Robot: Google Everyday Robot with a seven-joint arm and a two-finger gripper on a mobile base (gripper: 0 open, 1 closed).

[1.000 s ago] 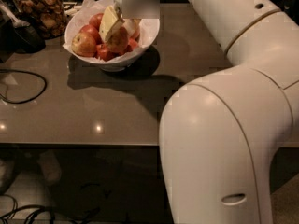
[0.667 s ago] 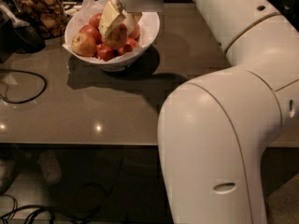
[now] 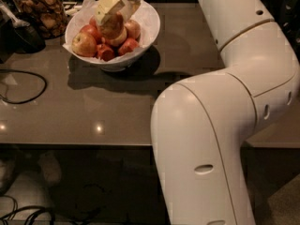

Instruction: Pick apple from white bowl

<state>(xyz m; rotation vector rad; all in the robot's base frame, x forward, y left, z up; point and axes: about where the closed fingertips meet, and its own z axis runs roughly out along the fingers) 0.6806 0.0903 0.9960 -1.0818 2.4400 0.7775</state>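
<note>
Apple [image 3: 113,27]: round, yellow-brown skin with a red-orange blush, shaded by the gripper above it. It sits at the top of the fruit pile, over the middle of the bowl [image 3: 151,28], higher than the other fruit. Whether it touches the fruit below cannot be told.

Gripper [image 3: 115,16]: positioned above the bowl's centre, pointing down and tilted. The pale fingers [image 3: 108,3] are broad, one on each side of the apple's upper half, holding it.

Bowl: white, glossy, round, lined with crinkled white paper [image 3: 89,4] that rises above the far rim. It stands on the table [image 3: 93,111].

Other contents of the bowl:
- one yellow-red apple [image 3: 84,44] at the left wall;
- smaller red apples [image 3: 106,52] at the front, under the held one;
- one more fruit [image 3: 133,28] at the right, just beside the held apple.

Surroundings:
- glass jar [image 3: 40,11] of brown snacks, left of the bowl and behind it;
- black cable [image 3: 27,89] looped on the table, left of the bowl and in front;
- white arm [image 3: 220,139], right of the bowl, filling the foreground and covering that part of the table.
</note>
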